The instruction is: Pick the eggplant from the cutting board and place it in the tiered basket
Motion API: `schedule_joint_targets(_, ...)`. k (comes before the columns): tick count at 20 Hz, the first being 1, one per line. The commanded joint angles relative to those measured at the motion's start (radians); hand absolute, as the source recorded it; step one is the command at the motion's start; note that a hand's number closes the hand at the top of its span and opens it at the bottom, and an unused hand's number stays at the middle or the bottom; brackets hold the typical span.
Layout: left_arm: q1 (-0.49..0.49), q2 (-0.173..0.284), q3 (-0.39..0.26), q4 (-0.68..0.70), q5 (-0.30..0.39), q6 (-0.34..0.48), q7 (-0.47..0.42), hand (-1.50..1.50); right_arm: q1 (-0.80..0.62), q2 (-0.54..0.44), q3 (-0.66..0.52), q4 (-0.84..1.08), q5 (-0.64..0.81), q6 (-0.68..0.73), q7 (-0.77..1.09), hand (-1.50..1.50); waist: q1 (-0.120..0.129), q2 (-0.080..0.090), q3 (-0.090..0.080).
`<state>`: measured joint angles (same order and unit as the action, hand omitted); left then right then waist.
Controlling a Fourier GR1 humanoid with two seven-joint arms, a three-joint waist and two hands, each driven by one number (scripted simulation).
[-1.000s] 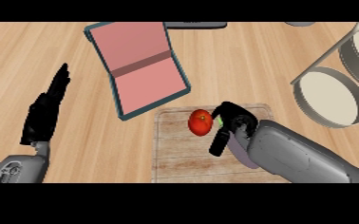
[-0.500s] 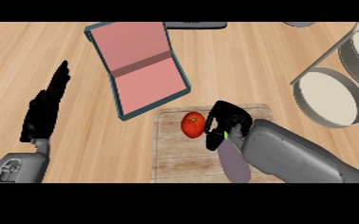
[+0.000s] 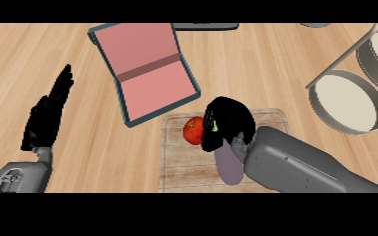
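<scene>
eggplant (image 3: 227, 166) lies on the cutting board (image 3: 184, 167), just below the right hand (image 3: 230, 119), whose fingers curl down, apparently around its top beside the tomato (image 3: 193, 130). close on the purple body alone. since half a second ago, the hand moved left.

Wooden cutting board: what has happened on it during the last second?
The black right hand has edged left over the wooden cutting board and curled round the top of the long purple eggplant, which now shows below it. The round red tomato has shifted slightly left. The open left hand and the pink tray stayed put.
</scene>
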<state>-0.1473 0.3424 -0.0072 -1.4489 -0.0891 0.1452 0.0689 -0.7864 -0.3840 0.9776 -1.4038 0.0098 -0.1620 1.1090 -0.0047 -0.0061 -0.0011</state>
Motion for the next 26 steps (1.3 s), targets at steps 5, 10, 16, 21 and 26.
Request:
schedule_joint_targets(5,0.032,-0.011,0.006,-0.015,-0.013,0.024,0.009,0.0,-0.048,-0.006,-0.124,-0.091,0.318,-0.317,0.071,1.5,-0.027,-0.015,0.001)
schedule_joint_targets(10,0.026,0.015,0.029,0.011,0.0,-0.003,-0.002,0.0,-0.115,-0.053,-0.192,-0.173,0.543,-0.339,0.146,1.5,-0.04,-0.017,-0.001)
schedule_joint_targets(16,0.02,-0.007,0.025,0.015,-0.005,0.006,-0.013,0.0,-0.142,-0.163,-0.335,-0.322,0.668,-0.186,0.238,1.5,-0.034,-0.011,-0.001)
schedule_joint_targets(21,0.024,-0.014,0.007,-0.018,-0.023,0.006,0.011,0.0,-0.162,-0.29,-0.43,-0.363,0.613,0.021,0.227,1.5,-0.016,-0.004,0.0)
schedule_joint_targets(26,0.037,-0.025,0.007,-0.023,-0.032,0.007,-0.01,0.0,-0.081,-0.348,-0.566,-0.45,0.483,0.044,0.16,1.5,-0.011,0.001,0.001)
